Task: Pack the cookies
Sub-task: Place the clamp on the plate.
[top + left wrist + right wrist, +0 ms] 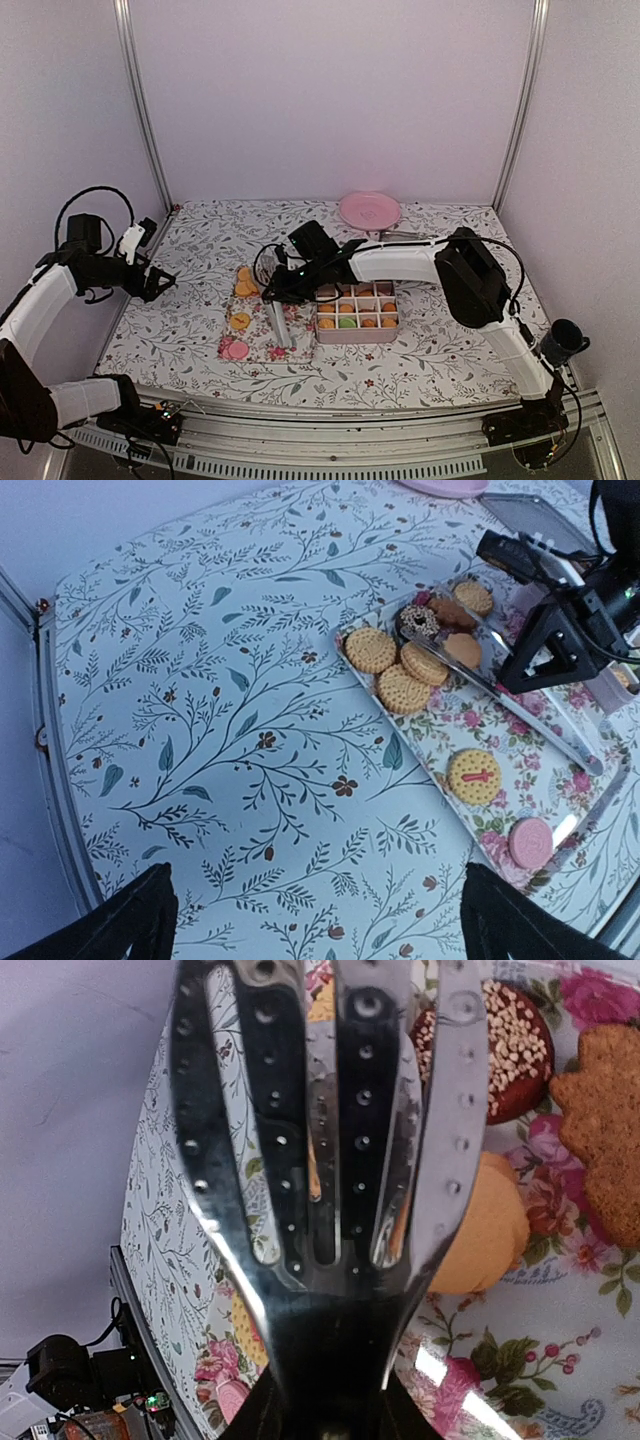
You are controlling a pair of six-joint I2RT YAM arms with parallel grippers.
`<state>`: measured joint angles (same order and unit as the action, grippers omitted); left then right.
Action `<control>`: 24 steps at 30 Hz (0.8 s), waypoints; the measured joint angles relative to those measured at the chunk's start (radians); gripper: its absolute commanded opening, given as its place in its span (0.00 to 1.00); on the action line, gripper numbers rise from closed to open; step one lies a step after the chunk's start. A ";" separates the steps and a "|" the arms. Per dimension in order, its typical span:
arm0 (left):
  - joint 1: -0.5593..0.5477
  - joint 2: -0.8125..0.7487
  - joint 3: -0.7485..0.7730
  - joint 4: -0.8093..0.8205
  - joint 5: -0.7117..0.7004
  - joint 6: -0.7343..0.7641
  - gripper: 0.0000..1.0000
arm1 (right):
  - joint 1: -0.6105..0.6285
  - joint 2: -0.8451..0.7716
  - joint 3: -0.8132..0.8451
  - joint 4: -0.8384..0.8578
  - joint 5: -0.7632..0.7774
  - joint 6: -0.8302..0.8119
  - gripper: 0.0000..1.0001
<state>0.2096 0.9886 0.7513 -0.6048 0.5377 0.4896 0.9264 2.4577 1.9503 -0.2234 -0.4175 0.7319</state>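
Right gripper had its jaws pinched on shiny perforated metal tongs. The tong tips poked out just ahead of the jaws, over the cookies on the rectangular floral-print tray. A dark sesame-topped cookie and a plain orange cookie sat right under the tips. Left gripper jaws were spread wide w/ nothing btwn them, cookies well ahead of them. Progress imo: the white gridded cardboard box, just off to one side of the right jaws, looked mostly filled, tho couldn't tell for every cell. Approx nine cookies were on the tray, so prob past halfway.
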 measured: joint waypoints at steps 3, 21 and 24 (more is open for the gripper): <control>0.000 0.000 0.003 -0.001 0.004 0.000 0.99 | -0.003 0.009 -0.004 0.004 -0.010 0.011 0.51; -0.004 0.001 0.016 -0.003 0.009 -0.004 0.99 | -0.110 -0.499 -0.356 -0.004 0.172 -0.064 0.75; -0.005 0.005 0.016 -0.004 0.011 -0.004 0.99 | -0.187 -0.619 -0.430 -0.002 0.208 -0.085 0.71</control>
<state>0.2047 0.9932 0.7677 -0.6086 0.5488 0.4854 0.7399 1.8389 1.5200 -0.2249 -0.2092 0.6472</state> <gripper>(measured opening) 0.993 0.743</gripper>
